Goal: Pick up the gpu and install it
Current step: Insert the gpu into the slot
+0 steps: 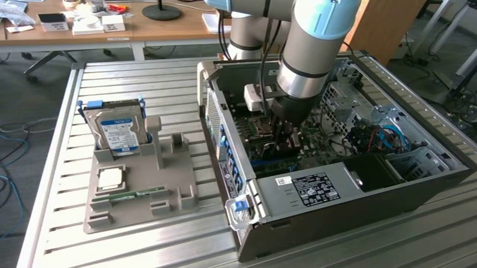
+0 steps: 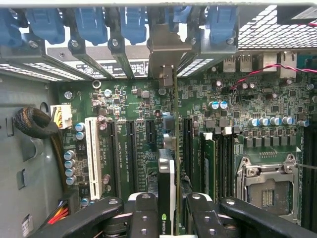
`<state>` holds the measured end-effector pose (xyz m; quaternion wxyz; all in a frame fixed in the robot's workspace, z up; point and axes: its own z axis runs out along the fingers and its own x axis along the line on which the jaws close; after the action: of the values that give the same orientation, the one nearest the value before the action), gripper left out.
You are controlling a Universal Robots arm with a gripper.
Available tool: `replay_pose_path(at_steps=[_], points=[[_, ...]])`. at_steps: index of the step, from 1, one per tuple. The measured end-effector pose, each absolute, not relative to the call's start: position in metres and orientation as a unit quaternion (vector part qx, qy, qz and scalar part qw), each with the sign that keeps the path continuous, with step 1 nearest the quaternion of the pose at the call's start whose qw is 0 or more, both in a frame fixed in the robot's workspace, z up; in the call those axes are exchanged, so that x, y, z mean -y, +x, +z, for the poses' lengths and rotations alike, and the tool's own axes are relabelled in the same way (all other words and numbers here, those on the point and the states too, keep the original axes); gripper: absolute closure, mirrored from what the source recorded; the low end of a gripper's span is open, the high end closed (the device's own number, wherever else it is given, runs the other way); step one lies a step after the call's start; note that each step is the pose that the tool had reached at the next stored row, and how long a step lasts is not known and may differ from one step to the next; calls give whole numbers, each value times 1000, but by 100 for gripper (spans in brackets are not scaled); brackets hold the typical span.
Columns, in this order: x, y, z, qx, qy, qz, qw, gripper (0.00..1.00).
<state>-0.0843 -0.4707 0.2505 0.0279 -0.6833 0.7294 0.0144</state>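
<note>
In the wrist view the gpu (image 2: 167, 183) stands edge-on between my fingers (image 2: 144, 214), a thin dark card with a green logo near the grip. Its grey metal end bracket (image 2: 166, 47) reaches the row of blue slot clips at the case's rear wall. My gripper (image 2: 168, 220) is shut on the card and holds it upright over the long black slots of the green motherboard (image 2: 124, 148). In the exterior view my gripper (image 1: 287, 142) is lowered deep inside the open computer case (image 1: 335, 195), and the arm hides the card there.
A grey parts holder (image 1: 142, 192) on the slatted table carries a silver hard drive (image 1: 119, 131), a small square chip (image 1: 110, 178) and a narrow green memory stick (image 1: 136, 195). Inside the case are a power supply (image 1: 313, 187), cables (image 1: 380, 139), installed memory modules (image 2: 210, 163) and a processor socket (image 2: 267, 186).
</note>
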Motion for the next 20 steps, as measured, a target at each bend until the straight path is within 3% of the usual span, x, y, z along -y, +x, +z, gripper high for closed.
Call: replay_pose_path(at_steps=[20], points=[[470, -86, 248, -727, -686, 14, 28, 73]])
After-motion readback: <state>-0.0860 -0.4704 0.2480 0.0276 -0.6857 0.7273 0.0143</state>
